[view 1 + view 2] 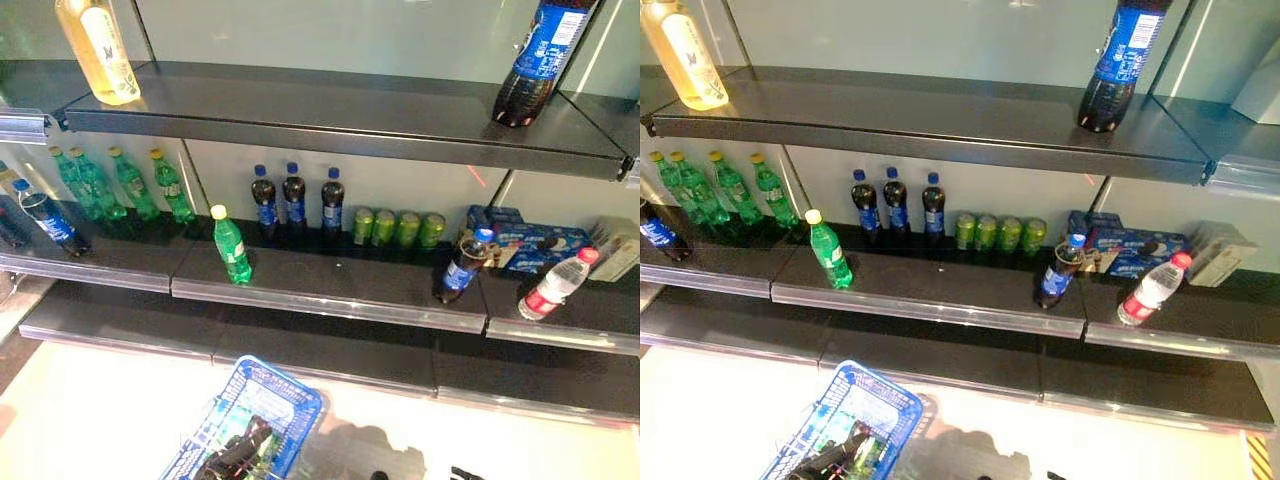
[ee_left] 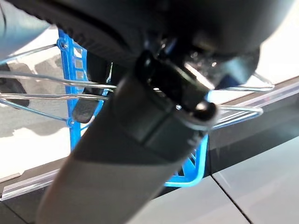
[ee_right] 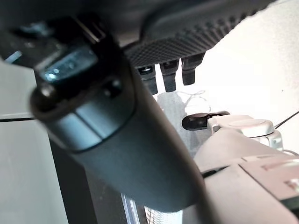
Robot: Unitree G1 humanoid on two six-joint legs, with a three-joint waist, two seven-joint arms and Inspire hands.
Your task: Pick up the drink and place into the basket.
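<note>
A shelf unit stands before the robot, with a blue wire basket [image 1: 262,400] low at the front, over the pale floor. The left robot hand [image 1: 235,452] shows dark at the basket's near end, in among the wires; in the left wrist view its bulk fills the frame with the basket's blue rim and wire handles just past it, and whether its fingers are curled round anything cannot be told. Dark and green shapes lie inside the basket, too unclear to name.

The right robot hand [image 3: 170,74] shows clearly only in its own wrist view, fingertips pointing down and straight, holding nothing, above the floor.

On the middle shelf [image 1: 330,295] a green soda bottle with a yellow cap [image 1: 231,245] stands alone near the front edge. Behind it three dark cola bottles [image 1: 293,200] stand in a row at the back, with four green cans [image 1: 397,228] just beside them. Further right a cola bottle [image 1: 463,266] leans near the front edge, and a clear water bottle with a red label [image 1: 553,286] tilts on the next shelf section. Four green bottles [image 1: 120,183] stand at the back left. On the top shelf a yellow tea bottle [image 1: 98,48] stands at the left and a large cola bottle [image 1: 540,60] at the right.
</note>
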